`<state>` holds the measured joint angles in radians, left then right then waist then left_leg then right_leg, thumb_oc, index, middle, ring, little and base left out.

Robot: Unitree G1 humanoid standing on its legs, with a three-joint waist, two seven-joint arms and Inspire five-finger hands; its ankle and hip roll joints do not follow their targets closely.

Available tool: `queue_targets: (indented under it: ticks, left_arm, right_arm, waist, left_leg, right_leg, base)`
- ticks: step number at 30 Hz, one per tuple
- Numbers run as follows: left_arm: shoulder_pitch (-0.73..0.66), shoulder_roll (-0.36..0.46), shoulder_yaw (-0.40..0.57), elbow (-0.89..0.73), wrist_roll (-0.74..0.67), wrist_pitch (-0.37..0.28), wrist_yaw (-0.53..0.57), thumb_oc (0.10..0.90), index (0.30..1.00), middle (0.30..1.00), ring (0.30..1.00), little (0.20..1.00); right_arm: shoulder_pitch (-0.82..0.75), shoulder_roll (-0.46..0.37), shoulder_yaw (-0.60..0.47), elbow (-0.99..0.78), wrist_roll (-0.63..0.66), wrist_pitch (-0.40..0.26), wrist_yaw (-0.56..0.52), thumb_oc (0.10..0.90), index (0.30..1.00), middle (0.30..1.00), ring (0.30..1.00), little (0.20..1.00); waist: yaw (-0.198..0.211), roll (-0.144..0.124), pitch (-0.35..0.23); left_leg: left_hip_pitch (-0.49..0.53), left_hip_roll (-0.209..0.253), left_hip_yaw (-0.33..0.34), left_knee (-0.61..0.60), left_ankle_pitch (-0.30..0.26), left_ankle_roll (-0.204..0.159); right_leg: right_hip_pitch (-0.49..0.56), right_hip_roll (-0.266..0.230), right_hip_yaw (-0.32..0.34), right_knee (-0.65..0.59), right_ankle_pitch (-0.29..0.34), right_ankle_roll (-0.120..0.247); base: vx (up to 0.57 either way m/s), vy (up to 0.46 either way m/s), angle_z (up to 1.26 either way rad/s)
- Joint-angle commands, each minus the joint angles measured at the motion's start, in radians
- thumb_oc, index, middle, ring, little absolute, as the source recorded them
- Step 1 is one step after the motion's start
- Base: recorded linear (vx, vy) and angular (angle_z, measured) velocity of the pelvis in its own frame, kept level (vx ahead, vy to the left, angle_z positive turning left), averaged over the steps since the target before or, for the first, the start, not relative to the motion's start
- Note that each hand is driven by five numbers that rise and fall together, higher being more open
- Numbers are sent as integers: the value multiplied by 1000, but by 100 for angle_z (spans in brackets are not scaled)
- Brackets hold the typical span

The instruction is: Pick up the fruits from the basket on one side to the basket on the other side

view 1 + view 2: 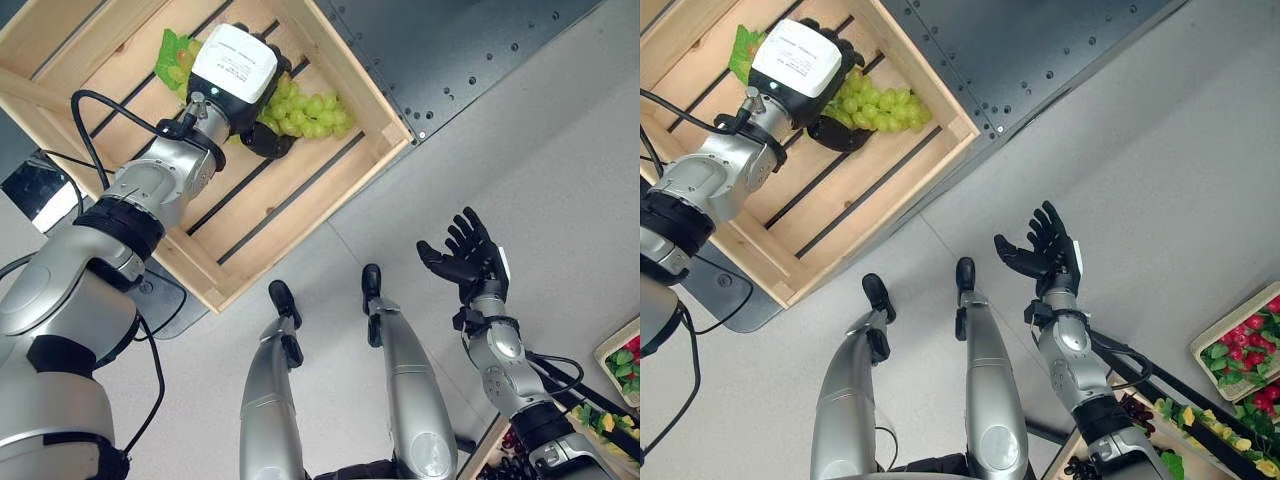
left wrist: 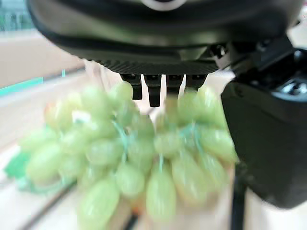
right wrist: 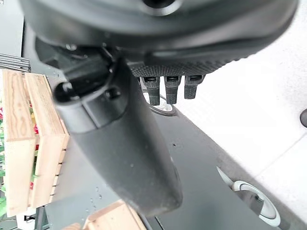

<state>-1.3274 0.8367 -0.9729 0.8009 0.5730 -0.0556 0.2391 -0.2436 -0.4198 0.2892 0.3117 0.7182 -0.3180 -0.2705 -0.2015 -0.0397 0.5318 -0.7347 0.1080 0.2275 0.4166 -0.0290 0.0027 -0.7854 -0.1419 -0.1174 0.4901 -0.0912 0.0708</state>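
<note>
pale wood slats make up the crate [image 1: 300, 190] on the robot's left, and the left robot hand [image 1: 262, 120] lies in it with thumb and fingers open over a bunch of green grapes [image 1: 305, 112] resting on the slats. the left wrist view adds what the head views lack: oval, smooth grapes on thin green stems, seen just under the fingers [image 2: 153, 93]. the right robot hand [image 1: 1040, 255] hovers over the grey floor, fingers spread, holding nothing (palm up). more wooden baskets of fruit [image 1: 1245, 350] sit at right.
</note>
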Motion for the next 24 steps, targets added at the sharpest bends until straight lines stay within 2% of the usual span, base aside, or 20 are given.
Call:
queue_targets:
  ticks: [1, 5, 6, 9, 13, 21, 24]
  left_arm:
    - [-85, 14, 50, -15, -63, 10, -111, 800, 900, 900, 900, 900]
    - [-88, 15, 48, -5, -52, 47, -196, 800, 900, 900, 900, 900]
    - [-93, 14, 44, 4, -55, 85, -258, 800, 900, 900, 900, 900]
    - [-82, 12, 43, 18, -48, 124, -314, 800, 900, 900, 900, 900]
    - [-59, 4, 57, 37, -33, 124, -282, 400, 300, 300, 300, 300]
    - [-53, 43, 58, 24, -16, 0, -160, 400, 300, 300, 300, 300]
    - [-36, 55, 63, -3, -40, -16, -131, 400, 300, 300, 300, 300]
  right_arm:
    - [-6, -32, -56, -62, 2, -85, -26, 800, 900, 900, 900, 900]
    - [-2, -39, -66, -58, 10, -88, -18, 800, 900, 900, 900, 900]
    - [0, -41, -68, -60, 13, -93, -15, 800, 900, 900, 900, 900]
    - [4, -42, -71, -68, 14, -98, -16, 800, 900, 900, 900, 900]
    - [5, -38, -69, -73, 14, -108, -25, 800, 900, 900, 900, 900]
    - [28, -40, -77, -90, 27, -126, -15, 800, 900, 900, 900, 900]
    - [37, -40, -75, -98, 28, -134, -11, 800, 900, 900, 900, 900]
  waist:
    - [7, 5, -12]
    - [7, 8, -12]
    - [7, 8, -12]
    - [7, 8, -12]
    - [7, 3, -12]
    - [14, 4, -12]
    - [17, 6, -12]
  left_leg:
    - [78, -45, 90, -78, -50, 25]
    - [75, -44, 93, -76, -52, 29]
    - [73, -44, 92, -76, -53, 29]
    - [67, -45, 89, -74, -51, 29]
    - [64, -43, 89, -73, -51, 30]
    - [75, -42, 88, -67, -58, 32]
    - [93, -42, 86, -64, -65, 34]
  right_leg:
    - [26, 41, -26, -26, 28, 2]
    - [21, 38, -27, -23, 27, 3]
    - [21, 37, -28, -25, 28, 4]
    - [18, 37, -29, -28, 30, 5]
    - [18, 39, -30, -30, 31, 4]
    - [31, 38, -32, -24, 25, 2]
    - [46, 37, -31, -18, 19, 1]
  base:
    - [0, 0, 0]
    - [0, 0, 0]
    - [0, 0, 0]
    - [0, 0, 0]
    - [0, 0, 0]
    - [0, 0, 0]
    - [0, 0, 0]
